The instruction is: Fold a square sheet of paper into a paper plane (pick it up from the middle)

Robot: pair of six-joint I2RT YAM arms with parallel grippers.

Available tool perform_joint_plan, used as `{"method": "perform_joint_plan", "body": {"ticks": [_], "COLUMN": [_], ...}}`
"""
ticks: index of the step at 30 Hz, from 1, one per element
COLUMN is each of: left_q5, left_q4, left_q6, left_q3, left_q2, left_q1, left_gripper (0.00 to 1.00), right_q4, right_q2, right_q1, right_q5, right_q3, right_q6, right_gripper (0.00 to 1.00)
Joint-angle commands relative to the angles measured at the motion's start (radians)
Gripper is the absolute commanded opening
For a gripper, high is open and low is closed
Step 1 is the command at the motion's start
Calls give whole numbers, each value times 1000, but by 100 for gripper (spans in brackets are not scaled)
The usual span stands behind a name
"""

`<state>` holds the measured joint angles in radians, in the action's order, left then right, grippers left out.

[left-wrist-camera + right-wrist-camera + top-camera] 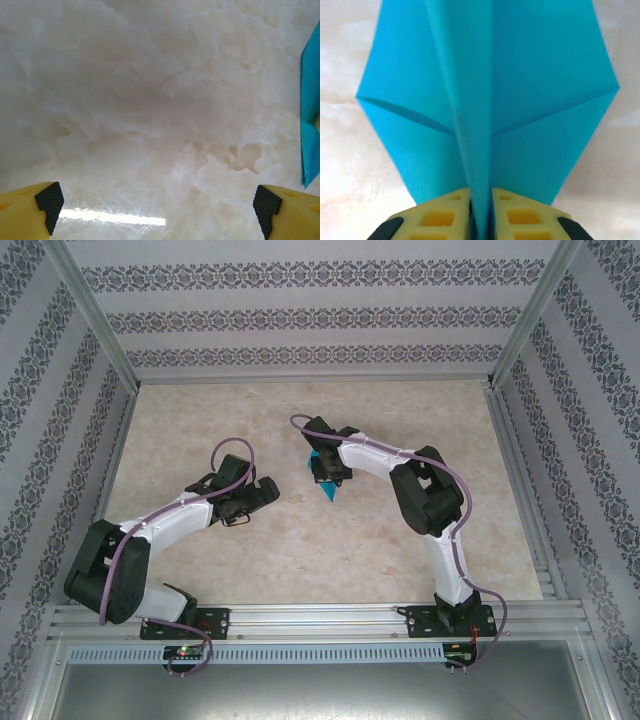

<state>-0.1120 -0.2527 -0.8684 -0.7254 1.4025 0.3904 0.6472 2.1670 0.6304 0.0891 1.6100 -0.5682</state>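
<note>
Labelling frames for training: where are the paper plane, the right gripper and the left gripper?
paper plane (pixel 485 100): right wrist view, its centre fold.
right gripper (pixel 481 200): right wrist view, between its fingertips.
left gripper (pixel 157 202): left wrist view, between its open fingertips.

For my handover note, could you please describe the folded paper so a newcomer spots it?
Start at the middle of the pale marble table. There the right gripper pinches the folded paper by its central ridge; it is the only teal-blue thing.
</note>
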Motion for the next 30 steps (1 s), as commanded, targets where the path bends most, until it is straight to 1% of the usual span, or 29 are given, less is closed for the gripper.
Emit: {"method": "perform_joint_plan", "body": {"ticks": [1,6,11,14,16,17,19,21,23,24,28,30], "left_q5": [1,37,134,196,247,270,300,327,358,375,464,511], "left_q4": [-35,-66,-131,-144,-153,-153,-124,-66,-17,-2,7,7], "left_q6": [29,61,116,164,200,224,286,339,368,377,414,437], "left_q3": [-35,-86,-200,-266,-300,-313,-313,-279,-233,-212,-124,-73], "left_q2": [7,8,4,-9,-16,-22,-38,-81,-124,-142,-206,-242], "left_q1": [-11,-14,-48,-80,-101,-113,-138,-173,-211,-231,-287,-292], "left_gripper": [100,100,100,100,100,100,100,100,100,100,100,100], "right_q4": [30,48,49,45,23,10,-23,-69,-125,-159,-299,-361], "right_q2": [23,-14,-159,-258,-326,-366,-447,-540,-629,-675,-826,-872], "right_q1": [-5,-3,1,-2,-10,-15,-24,-29,-44,-58,-149,-212], "right_q5": [-9,3,33,61,79,102,183,333,452,497,609,639], "right_q3": [20,28,15,-2,-31,-53,-106,-184,-268,-326,-523,-619], "right_q6": [-1,-17,-45,-57,-59,-58,-27,36,95,130,242,277], "right_gripper": [16,19,27,36,45,51,64,79,93,98,98,98]}}
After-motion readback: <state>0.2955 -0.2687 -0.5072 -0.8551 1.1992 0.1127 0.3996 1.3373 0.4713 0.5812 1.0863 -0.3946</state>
